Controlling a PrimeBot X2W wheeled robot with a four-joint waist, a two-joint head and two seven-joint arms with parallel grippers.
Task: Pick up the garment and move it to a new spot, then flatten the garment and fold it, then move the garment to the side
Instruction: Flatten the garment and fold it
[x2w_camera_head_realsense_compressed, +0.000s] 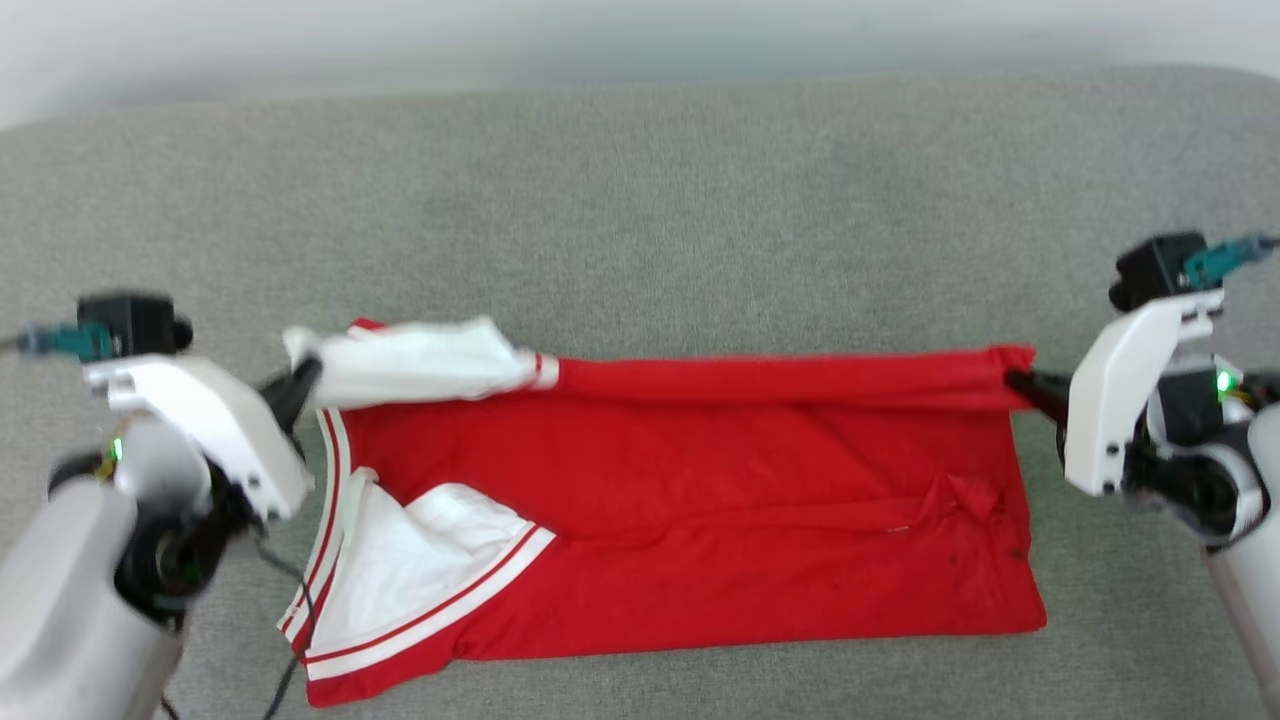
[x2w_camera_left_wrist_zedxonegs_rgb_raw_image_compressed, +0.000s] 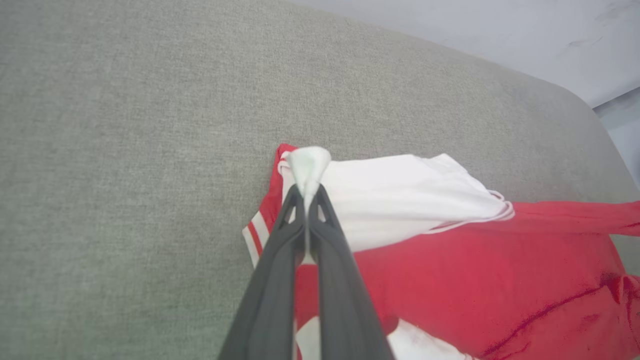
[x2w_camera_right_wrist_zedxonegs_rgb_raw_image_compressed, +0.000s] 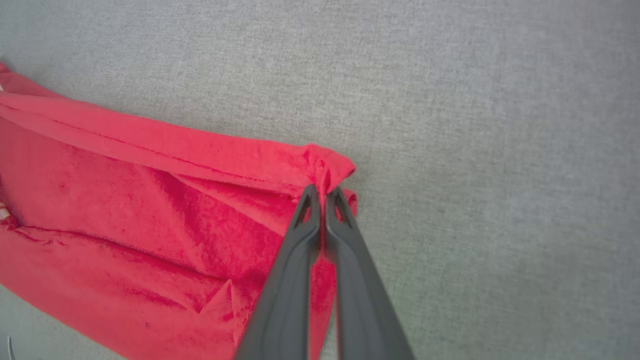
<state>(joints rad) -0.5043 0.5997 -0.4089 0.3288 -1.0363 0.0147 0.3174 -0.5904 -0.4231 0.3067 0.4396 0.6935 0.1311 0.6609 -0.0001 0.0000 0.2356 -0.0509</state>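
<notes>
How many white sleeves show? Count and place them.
2. One sleeve at the jersey's far-left corner, pinched in the left claw; the other sleeve nearer the robot, lying flat.

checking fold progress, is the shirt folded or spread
Mid-fold: far edge of the shirt lifted taut between left gripper and right gripper; the rest lies spread.

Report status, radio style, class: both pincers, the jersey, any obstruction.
Left pincer shut on white sleeve. Right pincer shut on red corner. Jersey lies on grey cushion, far edge taut between pincers. Nothing in the way.
</notes>
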